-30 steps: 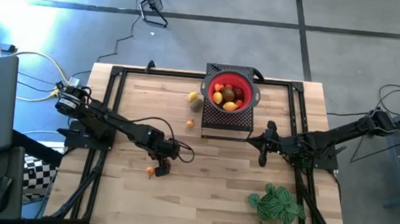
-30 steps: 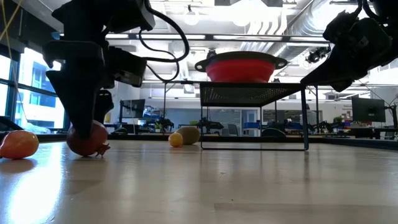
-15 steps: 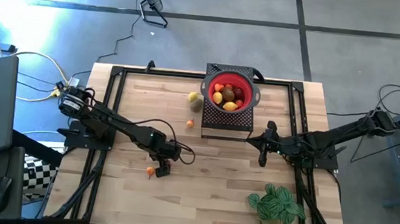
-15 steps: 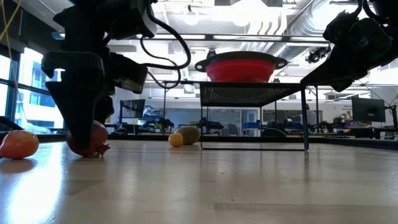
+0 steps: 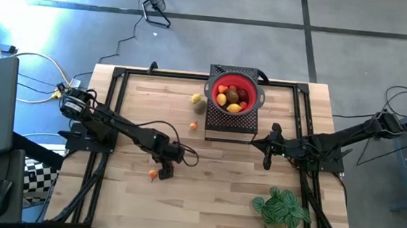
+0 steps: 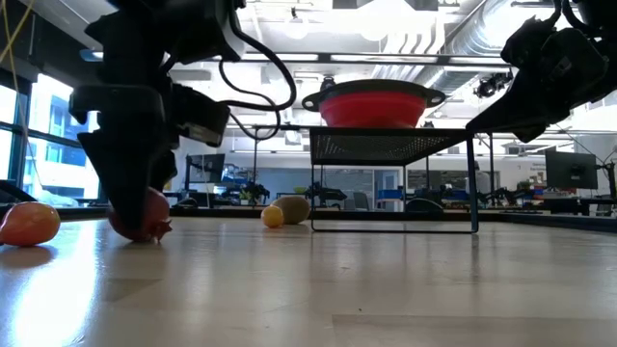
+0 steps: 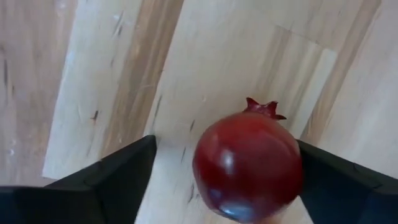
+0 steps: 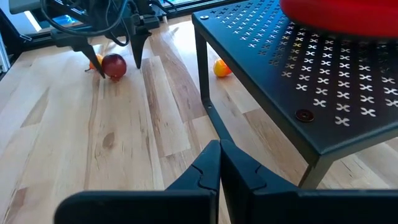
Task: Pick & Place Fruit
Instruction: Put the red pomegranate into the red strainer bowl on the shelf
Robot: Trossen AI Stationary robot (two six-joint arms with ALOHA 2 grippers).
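A dark red fruit (image 7: 249, 165) with a small crown rests on the wooden table, near the middle of its left half. My left gripper (image 7: 227, 143) is open and points down over it, one finger on each side of the fruit (image 8: 114, 65). An orange fruit (image 5: 153, 173) lies just left of that gripper. A yellow and a brownish-green fruit (image 5: 197, 99) and a small orange one (image 5: 193, 126) lie left of the rack. Several fruits fill the red bowl (image 5: 234, 94). My right gripper (image 8: 219, 149) is shut and waits beside the rack's right near corner. My left gripper comes at the dark red fruit from above, fingers pointing down on either side of it. The fruit's side (image 7: 292, 168) lies close against one finger (image 7: 323, 174), with a gap to the other. Whether that finger touches it, I cannot tell. The fruit sits on the table.
The red bowl stands on a black perforated rack (image 5: 230, 127) at the table's far middle. A green leafy plant (image 5: 281, 211) sits near the right near corner. Black frame rails (image 5: 113, 107) run along the table's edges. Bare wood lies between the arms.
My left gripper has sunk a little around the dark red fruit. The fruit has stayed at its place on the table.
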